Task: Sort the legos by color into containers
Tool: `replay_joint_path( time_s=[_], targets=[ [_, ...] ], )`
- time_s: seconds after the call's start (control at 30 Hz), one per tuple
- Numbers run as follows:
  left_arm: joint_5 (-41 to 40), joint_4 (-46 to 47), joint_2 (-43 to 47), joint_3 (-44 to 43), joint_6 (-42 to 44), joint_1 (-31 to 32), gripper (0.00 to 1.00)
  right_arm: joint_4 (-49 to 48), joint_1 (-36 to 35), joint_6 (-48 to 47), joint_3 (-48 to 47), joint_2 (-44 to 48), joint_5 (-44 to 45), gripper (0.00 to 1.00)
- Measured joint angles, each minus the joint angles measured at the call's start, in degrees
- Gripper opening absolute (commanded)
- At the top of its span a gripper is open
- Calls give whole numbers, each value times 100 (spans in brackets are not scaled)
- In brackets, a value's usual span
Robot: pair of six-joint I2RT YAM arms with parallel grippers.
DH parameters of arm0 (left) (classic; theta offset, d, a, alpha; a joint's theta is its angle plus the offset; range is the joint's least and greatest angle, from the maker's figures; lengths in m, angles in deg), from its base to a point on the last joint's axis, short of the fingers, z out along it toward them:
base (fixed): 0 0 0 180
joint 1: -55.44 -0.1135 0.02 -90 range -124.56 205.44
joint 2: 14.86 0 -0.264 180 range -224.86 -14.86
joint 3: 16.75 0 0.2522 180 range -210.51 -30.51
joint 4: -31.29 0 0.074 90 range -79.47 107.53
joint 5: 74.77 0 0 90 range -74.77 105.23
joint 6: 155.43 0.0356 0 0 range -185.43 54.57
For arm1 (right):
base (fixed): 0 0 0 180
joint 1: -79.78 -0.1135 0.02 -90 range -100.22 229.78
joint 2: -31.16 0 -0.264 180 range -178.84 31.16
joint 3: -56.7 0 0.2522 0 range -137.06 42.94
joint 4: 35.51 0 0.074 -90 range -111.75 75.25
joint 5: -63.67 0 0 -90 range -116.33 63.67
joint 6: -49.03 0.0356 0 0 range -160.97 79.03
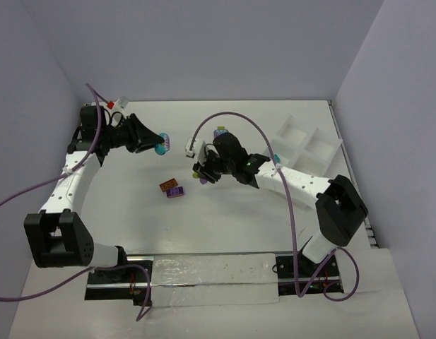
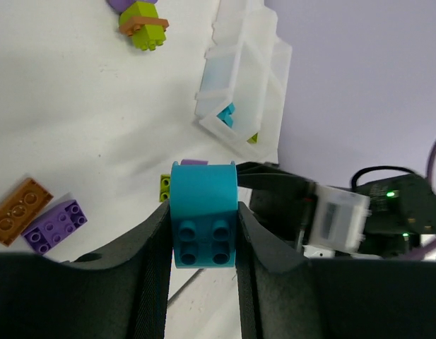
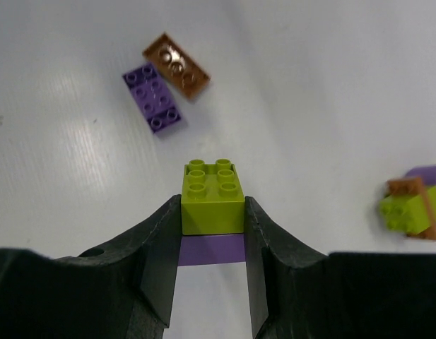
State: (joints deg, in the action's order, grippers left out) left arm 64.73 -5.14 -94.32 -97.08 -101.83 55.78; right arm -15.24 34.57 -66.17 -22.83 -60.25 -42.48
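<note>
Since both arms are loaded, what matters to me is where the tray (image 1: 294, 128) lies from each load. My right claw (image 3: 213, 212) is clamped on a lime brick (image 3: 212, 198) with a purple brick (image 3: 212, 249) stuck beneath it, held above the middle of the table (image 1: 225, 226). From there the tray sits off toward the far right corner, its long side running on a slant along the right wall, so the right arm is plainly the nearer one. My left claw (image 2: 203, 212) is closed on a cyan brick (image 2: 202, 236), raised over the far left part of the table, well apart from the tray, with the right arm between the two. Through the left wrist camera I can make out a bit of cyan and a bit of lime already inside the tray, though I cannot tell which compartments. I reckon the lime and purple pair needs splitting before either colour can go home. Loose on the table near the centre lie an orange plate (image 3: 176, 63) and a flat purple piece (image 3: 153, 97), touching side by side, and a mixed clump (image 3: 413, 206) of purple, lime and orange sits farther back. The tabletop is white with a faint sheen, boxed in by pale lilac walls (image 1: 203, 42) on three sides, leaving little room beyond the tray.
</note>
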Motion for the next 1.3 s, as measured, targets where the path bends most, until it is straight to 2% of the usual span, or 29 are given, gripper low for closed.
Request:
replay_joint_path(
  time_s=[0.2,0.37,0.47,0.63,0.8,0.9,1.0,1.17,1.3],
  targets=[
    [-266,168,-151,-119,-218,257,0,76,40,584,934,511,301,0],
    [-709,51,-1002,-1050,-267,1153,0,-62,84,1169,1733,1416,705,0],
    [-801,119,-1446,-1489,-379,1531,0,-89,122,1581,1896,1608,938,5],
    [-1207,34,-1801,-1775,-568,1566,0,-224,138,2145,1957,1442,1138,23],
    [-1946,-364,-1812,-1879,-651,1537,0,-452,138,2361,2078,1079,1238,41],
    [-2340,-588,-1810,-1953,-654,1537,0,-545,138,2418,2142,931,1277,60],
    [-2646,-752,-1810,-1965,-650,1535,0,-650,138,2549,2143,854,1303,69],
    [-2620,-891,-1810,-1965,-554,1532,0,-603,138,2595,2049,894,1342,71],
    [-2179,-832,-1807,-1959,-344,1530,0,-400,155,2514,1568,1062,1239,64]
  ],
)
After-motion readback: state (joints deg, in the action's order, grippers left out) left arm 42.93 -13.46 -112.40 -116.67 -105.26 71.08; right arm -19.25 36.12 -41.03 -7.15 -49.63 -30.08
